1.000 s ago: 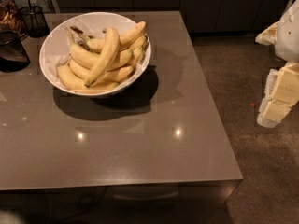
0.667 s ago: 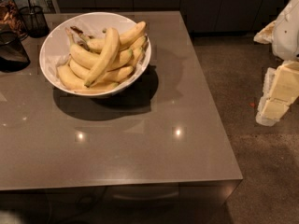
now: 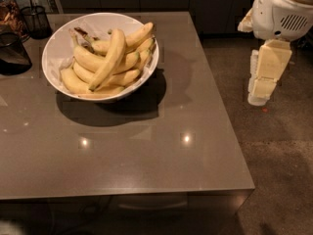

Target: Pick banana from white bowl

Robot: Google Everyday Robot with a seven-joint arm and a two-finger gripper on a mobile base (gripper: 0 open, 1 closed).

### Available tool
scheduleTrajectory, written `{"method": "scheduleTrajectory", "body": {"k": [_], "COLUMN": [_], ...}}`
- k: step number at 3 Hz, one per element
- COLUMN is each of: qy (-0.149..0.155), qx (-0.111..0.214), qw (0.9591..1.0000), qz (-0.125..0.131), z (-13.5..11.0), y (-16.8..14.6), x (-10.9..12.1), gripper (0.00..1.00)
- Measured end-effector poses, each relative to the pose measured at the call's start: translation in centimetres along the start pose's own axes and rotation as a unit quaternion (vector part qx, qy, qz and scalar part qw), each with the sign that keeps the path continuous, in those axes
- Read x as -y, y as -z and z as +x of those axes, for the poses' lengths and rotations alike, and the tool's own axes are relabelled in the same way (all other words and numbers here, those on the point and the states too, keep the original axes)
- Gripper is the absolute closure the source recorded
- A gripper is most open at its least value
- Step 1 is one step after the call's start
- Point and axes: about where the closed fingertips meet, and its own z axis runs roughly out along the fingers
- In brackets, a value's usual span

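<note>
The white bowl [image 3: 54, 43] stands on the far left part of the grey table [image 3: 161, 146]. It holds a pile of yellow bananas. The banana [image 3: 109, 57], the longest and palest, lies on top of the pile and runs diagonally from the bowl's upper right to its lower left. My gripper [image 3: 257, 98] hangs at the end of the white and cream arm [image 3: 281, 13], off the table's right edge and above the floor. It is well to the right of the bowl and holds nothing that I can see.
Dark glass containers [image 3: 12, 53] and a black mesh cup [image 3: 36, 21] stand at the table's far left, close to the bowl. The table's right edge [image 3: 222, 111] lies between the arm and the bowl. Brown floor [image 3: 279, 155] fills the right side.
The arm has moved left and up, closer to the table's right edge, and more of it shows. The bowl and bananas have not moved.
</note>
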Motion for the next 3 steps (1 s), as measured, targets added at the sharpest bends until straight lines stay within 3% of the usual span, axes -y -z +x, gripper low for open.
{"method": "scheduleTrajectory", "body": {"k": [1,2,3], "qy": [0.041,0.04,0.081], "qx": [0.004,0.01,0.024], "qw": [0.9991,0.999,0.9953], "qz": [0.006,0.018,0.047], "z": [-2.1,-2.4,-5.2], "y": [-0.1,-0.1,-0.3], "x": [1.7,2.1,4.0], "gripper": [0.0,0.0,0.0]}}
